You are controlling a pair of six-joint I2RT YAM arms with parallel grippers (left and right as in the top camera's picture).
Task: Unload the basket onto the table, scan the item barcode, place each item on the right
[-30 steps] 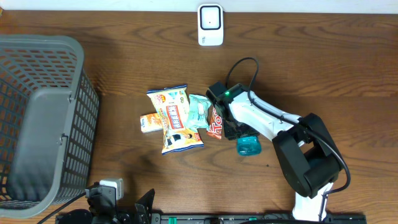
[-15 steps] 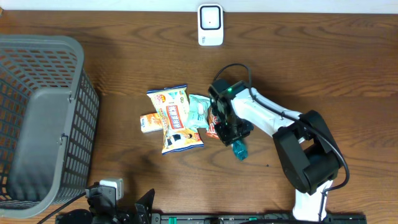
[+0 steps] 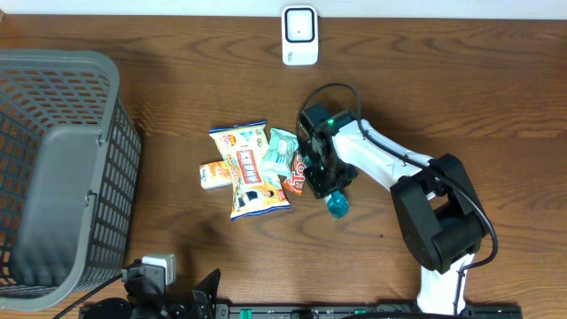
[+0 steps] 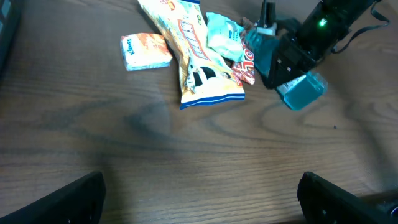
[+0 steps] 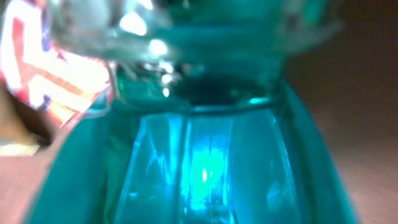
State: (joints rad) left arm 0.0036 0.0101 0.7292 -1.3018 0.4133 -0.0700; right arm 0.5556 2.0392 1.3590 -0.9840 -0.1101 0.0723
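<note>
Big grey mesh basket (image 3: 122, 168) sits on the left of the dark wood worktop (image 3: 461, 97). In the middle there's a yellow snack bag (image 3: 246, 173). A small orange packet (image 3: 211, 175) touches its left edge and a mint-green packet (image 3: 282, 152) its right. White plug (image 3: 158, 264) up at the back edge.

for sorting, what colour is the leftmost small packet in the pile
Small packet: orange, white end; best in left wrist view.

Bench (image 3: 496, 97): dark brown wood with long wavy grain, filling almost the whole overhead view.
Top edge: a pale strip (image 3: 425, 7) runs along the upper border of the frame; whether it is wall or a ledge cannot be told.
Light: soft and even, with a dull sheen on the wood in the left wrist view.
</note>
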